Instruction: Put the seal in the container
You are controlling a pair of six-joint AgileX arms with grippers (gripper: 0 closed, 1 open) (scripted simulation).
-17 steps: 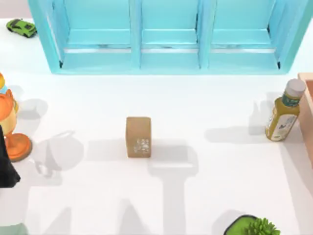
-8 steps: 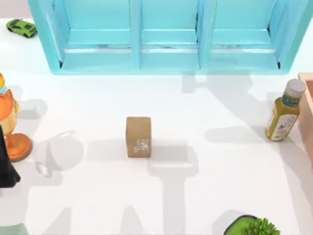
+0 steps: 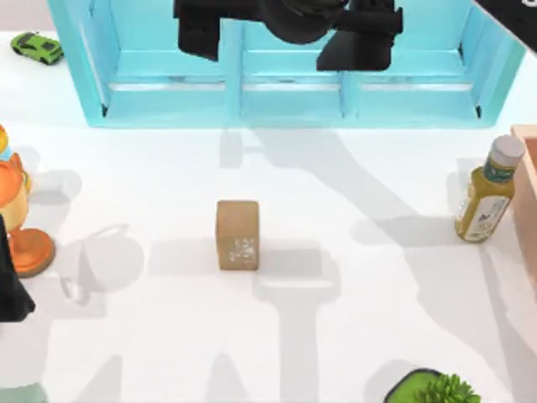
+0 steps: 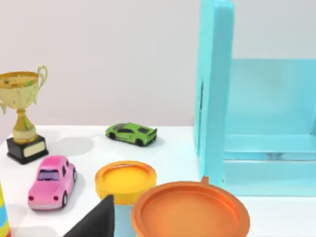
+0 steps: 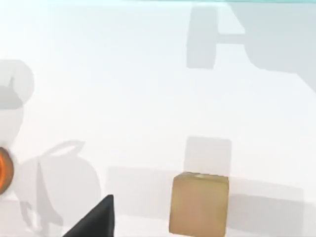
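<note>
Tan-brown and boxy, the seal (image 3: 237,234) stands upright on the white tabletop (image 3: 151,185), with a faint whitish mark on the face turned toward the top view's lower edge. It is untouched and alone, in front of the turquoise container (image 3: 289,92), roughly in line with the divider between its left and middle compartments, and well apart from it. The right arm's dark body (image 3: 289,25) hangs over the container, above the left and middle compartments, far behind the seal; its right gripper is not clearly made out, and I cannot tell how its fingers stand. Its wrist view looks down on the seal (image 5: 199,203), with a black tip of a finger (image 5: 96,219) near that seal. The left arm (image 3: 10,285) sits parked at the tabletop's left edge, well to the left of the seal, beside an orange figure (image 3: 21,218); whether its fingers are spread or closed I cannot tell. A yellow-green bottle (image 3: 487,191) with a grey cap stands far to the right of the seal, just beside a tan box edge (image 3: 529,193). A small green toy car (image 3: 37,47) lies left of the container, and a green plant (image 3: 445,390) sits to the seal's lower right.
</note>
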